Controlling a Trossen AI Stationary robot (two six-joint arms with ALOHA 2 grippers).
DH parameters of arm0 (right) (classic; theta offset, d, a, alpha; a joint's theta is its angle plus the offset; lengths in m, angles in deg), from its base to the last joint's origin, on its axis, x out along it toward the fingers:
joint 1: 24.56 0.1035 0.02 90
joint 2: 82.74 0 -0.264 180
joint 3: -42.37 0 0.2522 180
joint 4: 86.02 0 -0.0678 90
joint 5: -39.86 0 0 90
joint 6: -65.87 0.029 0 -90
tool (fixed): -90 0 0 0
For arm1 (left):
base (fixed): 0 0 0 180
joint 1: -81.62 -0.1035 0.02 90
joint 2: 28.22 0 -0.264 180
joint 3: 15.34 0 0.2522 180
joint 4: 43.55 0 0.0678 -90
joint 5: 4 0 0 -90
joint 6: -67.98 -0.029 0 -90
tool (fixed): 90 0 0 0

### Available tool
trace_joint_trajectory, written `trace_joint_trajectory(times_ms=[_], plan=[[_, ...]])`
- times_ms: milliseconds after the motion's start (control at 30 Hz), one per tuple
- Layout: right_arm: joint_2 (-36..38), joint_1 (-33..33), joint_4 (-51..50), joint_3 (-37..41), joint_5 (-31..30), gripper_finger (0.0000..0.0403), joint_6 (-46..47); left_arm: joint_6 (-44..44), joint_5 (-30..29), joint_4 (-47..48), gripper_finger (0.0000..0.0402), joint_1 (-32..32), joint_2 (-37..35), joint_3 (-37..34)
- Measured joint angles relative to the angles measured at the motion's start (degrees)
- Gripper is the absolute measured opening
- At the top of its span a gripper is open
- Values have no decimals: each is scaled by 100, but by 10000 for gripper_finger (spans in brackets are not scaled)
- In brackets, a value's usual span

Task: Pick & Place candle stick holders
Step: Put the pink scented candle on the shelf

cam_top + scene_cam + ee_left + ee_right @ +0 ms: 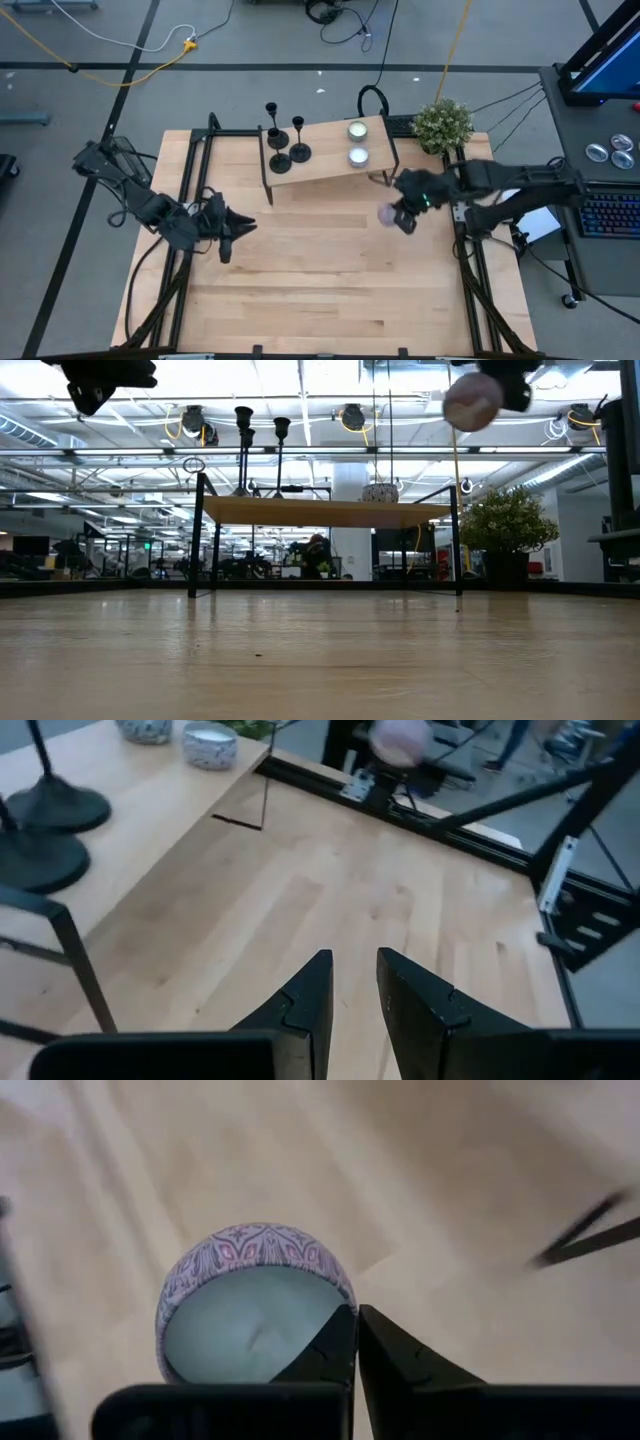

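Oddly, right gripper (pixel 404 221) jaws are pinching a candle (pixel 250 1305) rim aloft; holders (pixel 283 140) waiting at 11 o'clock, untouched

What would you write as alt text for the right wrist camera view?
The right gripper, fingers pinched shut on its rim, holds a small round candle pot with a purple patterned wall and pale wax above the light wooden table.
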Motion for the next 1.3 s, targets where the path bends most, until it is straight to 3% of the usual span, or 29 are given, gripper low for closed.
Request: trace_joint_trajectory(times_ms=[267,533,767,967,1300], plan=[[-982,-1268,-958,-1519,-205,0,-1311,-864,509,-605,86,-264,-637,-538],[-1801,-2590,-1392,-2457,-200,0,-2415,-1921,1124,-2292,86,-282,-1750,-1781],[-2472,-3598,-1353,-3070,-196,0,-3038,-2140,1363,-2662,86,-282,-2337,-2268],[-3046,-3965,-1380,-3219,-181,0,-3538,-2033,1362,-2646,86,-284,-2389,-2317],[-3435,-3923,-1224,-3238,-204,0,-3977,-1950,1363,-2645,86,-284,-2386,-2321]])
